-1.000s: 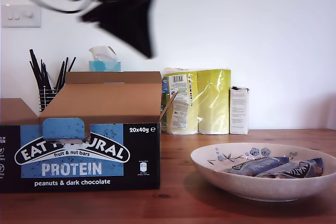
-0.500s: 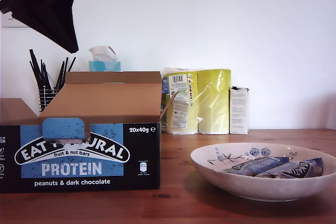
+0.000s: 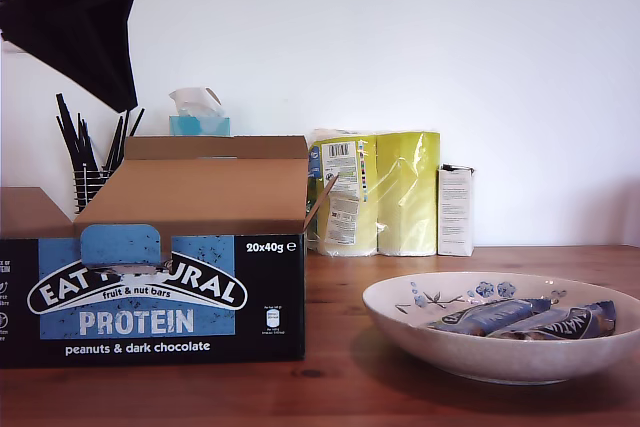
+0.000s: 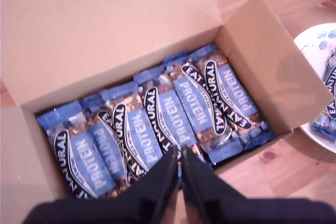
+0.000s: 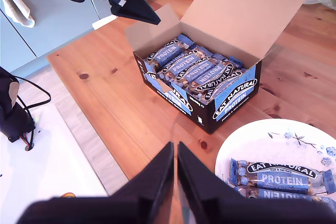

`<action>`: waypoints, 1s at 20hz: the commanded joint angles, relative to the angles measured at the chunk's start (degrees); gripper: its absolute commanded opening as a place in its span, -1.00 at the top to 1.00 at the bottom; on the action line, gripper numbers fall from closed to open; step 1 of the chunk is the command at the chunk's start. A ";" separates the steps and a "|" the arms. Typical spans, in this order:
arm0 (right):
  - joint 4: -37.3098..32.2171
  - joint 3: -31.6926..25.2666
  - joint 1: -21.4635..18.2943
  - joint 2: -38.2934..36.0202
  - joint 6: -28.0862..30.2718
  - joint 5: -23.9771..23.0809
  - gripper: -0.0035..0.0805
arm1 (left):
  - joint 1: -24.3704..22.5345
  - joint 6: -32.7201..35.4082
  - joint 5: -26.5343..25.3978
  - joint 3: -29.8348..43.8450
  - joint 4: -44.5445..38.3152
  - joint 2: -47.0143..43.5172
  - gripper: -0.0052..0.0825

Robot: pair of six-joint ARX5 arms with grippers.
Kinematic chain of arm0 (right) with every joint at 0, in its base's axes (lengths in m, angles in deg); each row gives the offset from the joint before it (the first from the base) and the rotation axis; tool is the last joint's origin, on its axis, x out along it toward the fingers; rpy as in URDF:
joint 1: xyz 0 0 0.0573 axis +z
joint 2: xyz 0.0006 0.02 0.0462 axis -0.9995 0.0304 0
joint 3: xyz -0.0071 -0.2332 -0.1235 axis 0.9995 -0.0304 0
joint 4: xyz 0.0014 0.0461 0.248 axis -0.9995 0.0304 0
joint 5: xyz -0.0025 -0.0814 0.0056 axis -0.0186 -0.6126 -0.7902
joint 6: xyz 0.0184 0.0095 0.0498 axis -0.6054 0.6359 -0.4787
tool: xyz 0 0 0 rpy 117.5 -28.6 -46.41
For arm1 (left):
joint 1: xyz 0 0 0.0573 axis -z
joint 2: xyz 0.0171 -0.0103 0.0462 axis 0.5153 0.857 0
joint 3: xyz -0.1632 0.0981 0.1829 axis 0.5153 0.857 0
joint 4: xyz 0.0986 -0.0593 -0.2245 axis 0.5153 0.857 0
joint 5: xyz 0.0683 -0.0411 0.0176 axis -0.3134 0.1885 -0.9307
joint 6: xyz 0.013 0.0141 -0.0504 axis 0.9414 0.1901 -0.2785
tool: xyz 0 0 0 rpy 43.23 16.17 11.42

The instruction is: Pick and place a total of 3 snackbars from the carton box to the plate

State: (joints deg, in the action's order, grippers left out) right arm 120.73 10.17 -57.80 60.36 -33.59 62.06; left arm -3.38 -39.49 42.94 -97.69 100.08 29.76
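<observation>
The carton box stands open at the exterior view's left, with several snackbars lying side by side inside it. My first gripper hangs shut and empty above the box; it is the black shape at the exterior view's upper left, and its tip also shows in the second wrist view. The plate sits at the exterior view's right and holds two snackbars. My second gripper is shut with nothing in it, high over the table between the box and the plate.
Behind the box stand a wire holder of black sticks and a teal tissue box. Yellow paper rolls and a small white carton stand by the wall. A white surface with a black device lies off the table's edge.
The first gripper swung from above the box's middle towards the exterior view's upper left, then nearly stopped. The box, plate and bars have not moved.
</observation>
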 commanded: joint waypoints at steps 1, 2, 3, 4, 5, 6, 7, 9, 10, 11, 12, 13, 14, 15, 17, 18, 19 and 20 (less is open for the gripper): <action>-0.31 -0.46 0.02 -0.13 0.42 -0.04 0.95 | 0.13 -0.59 0.63 1.38 -0.11 0.28 -0.35; -0.28 -0.46 0.02 -0.13 0.46 -0.04 0.95 | 0.13 -1.16 1.81 1.33 0.28 0.33 -0.68; -0.24 -0.46 0.02 -0.13 0.90 -0.04 0.95 | 0.13 -2.99 2.01 1.31 0.74 0.61 -0.79; -0.24 -0.46 0.02 -0.11 1.51 -0.02 0.95 | 0.11 -3.96 1.99 1.29 1.46 0.98 -0.78; -0.26 -0.46 0.02 -0.11 1.53 -0.04 0.95 | 0.11 -4.46 1.88 1.29 1.84 1.64 -0.78; -0.22 -0.46 0.02 -0.11 1.53 -0.04 0.95 | 0.13 -4.55 1.90 1.29 1.79 2.58 -0.78; -0.17 -0.46 0.02 -0.13 1.55 -0.11 0.95 | 0.22 -4.59 1.84 1.29 1.62 3.82 -0.78; 0.28 -0.46 0.02 -0.13 1.86 -1.46 0.95 | 0.50 -4.83 1.27 1.20 0.48 6.58 -0.78; 0.90 -0.46 0.02 -0.13 1.99 -2.51 0.95 | 0.66 -5.20 0.79 1.16 -0.37 8.00 -0.78; 1.79 -0.44 0.02 -0.13 1.97 -3.61 0.95 | 0.66 -5.60 0.11 1.14 -1.36 9.44 -0.78; 2.84 -0.44 0.02 -0.13 1.99 -5.29 0.95 | 0.66 -5.57 -0.46 1.11 -2.19 10.97 -0.78; 3.76 -0.42 0.02 -0.13 2.01 -7.23 0.95 | 0.66 -5.57 -0.94 1.07 -2.60 12.39 -0.78; 4.48 -0.42 0.02 -0.13 2.56 -8.61 0.95 | 0.66 -5.55 -1.84 1.07 -2.75 13.84 -0.78; 4.98 -0.39 0.02 -0.13 3.02 -9.27 0.95 | 0.66 -5.53 -3.21 1.05 -2.95 15.19 -0.78; 5.40 -0.39 0.02 -0.13 3.02 -9.42 0.95 | 0.66 -4.98 -6.64 1.05 -3.93 17.35 -0.77; 5.40 -0.39 0.02 -0.13 3.02 -9.44 0.95 | 0.66 -4.59 -8.07 1.05 -4.83 18.05 -0.77; 5.40 -0.39 0.02 -0.13 2.99 -9.44 0.95 | 0.66 -4.44 -9.14 1.03 -5.84 18.71 -0.74; 5.40 -0.39 0.02 -0.13 2.99 -9.44 0.95 | 0.61 -4.44 -9.42 1.03 -6.25 18.93 -0.67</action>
State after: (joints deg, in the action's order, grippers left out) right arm 126.30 10.17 -57.80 60.36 -30.75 52.77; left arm -2.94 -44.21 34.00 -97.69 94.33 48.34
